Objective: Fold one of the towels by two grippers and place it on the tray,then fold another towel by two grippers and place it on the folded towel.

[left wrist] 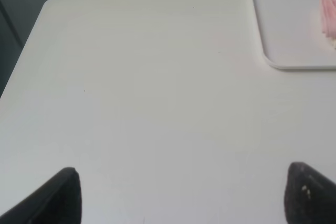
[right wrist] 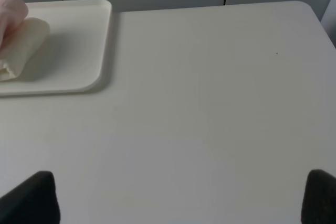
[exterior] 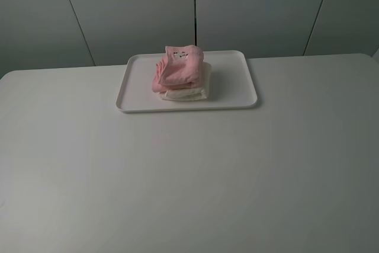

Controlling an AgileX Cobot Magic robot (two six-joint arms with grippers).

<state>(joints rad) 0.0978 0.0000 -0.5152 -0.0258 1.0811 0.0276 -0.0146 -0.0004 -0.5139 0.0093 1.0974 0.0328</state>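
The white tray (exterior: 237,102) lies at the table's far middle. On it rests the folded cream-white towel (exterior: 185,94), with the folded pink towel (exterior: 179,69) stacked on top, a small label facing up. Neither arm appears in the high view. In the left wrist view my left gripper (left wrist: 181,195) stands open over bare table, its fingertips (left wrist: 63,195) far apart, with the tray (left wrist: 273,59) and a sliver of pink towel (left wrist: 329,9) off to one side. My right gripper (right wrist: 178,198) is open too, well away from the tray (right wrist: 94,77) and cream towel (right wrist: 21,45).
A white table (exterior: 189,176) fills the view, with rounded far corners and grey cabinet panels (exterior: 136,10) behind it. Nothing else stands on the table besides the tray.
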